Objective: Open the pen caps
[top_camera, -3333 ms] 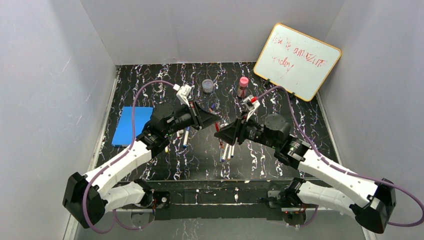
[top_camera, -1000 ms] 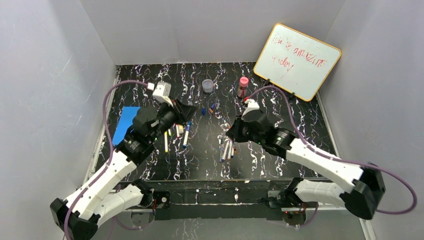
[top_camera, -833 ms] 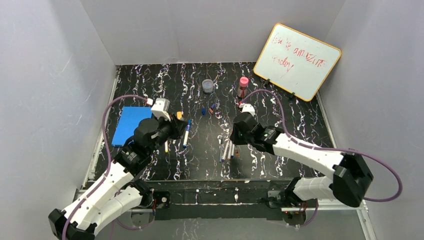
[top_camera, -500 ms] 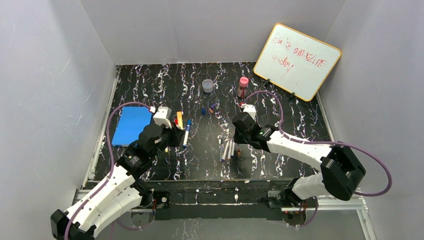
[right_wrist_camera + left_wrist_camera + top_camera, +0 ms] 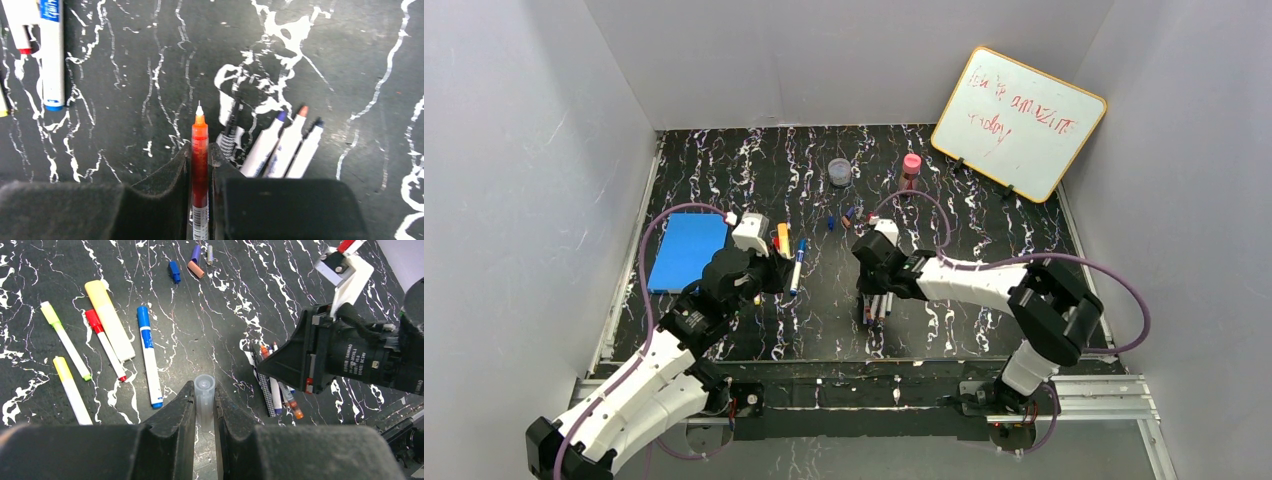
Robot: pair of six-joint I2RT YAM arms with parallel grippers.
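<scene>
My left gripper (image 5: pixel 204 394) is shut on a clear grey pen cap (image 5: pixel 204 382), which stands up between its fingers above the table. An uncapped thin red pen (image 5: pixel 199 131), tip pointing forward, is clamped in my right gripper (image 5: pixel 200 150). It hovers just left of a row of uncapped pens (image 5: pixel 286 145) lying side by side. Capped pens lie to the left: a yellow highlighter (image 5: pixel 109 319), a red-capped marker (image 5: pixel 105 344), a blue marker (image 5: pixel 149 355) and two yellow-green ones (image 5: pixel 65 340). Loose blue (image 5: pixel 174 271) and orange (image 5: pixel 195 269) caps lie farther back.
A blue pad (image 5: pixel 687 250) lies at the left edge. A round clear jar (image 5: pixel 839 172) and a pink-capped bottle (image 5: pixel 910 170) stand at the back. A whiteboard (image 5: pixel 1018 122) leans in the back right corner. Grey walls close in three sides.
The grippers, first close together at the centre, have drawn apart. The left arm pulled back and down with the cap; the right came down low over the uncapped pens.
</scene>
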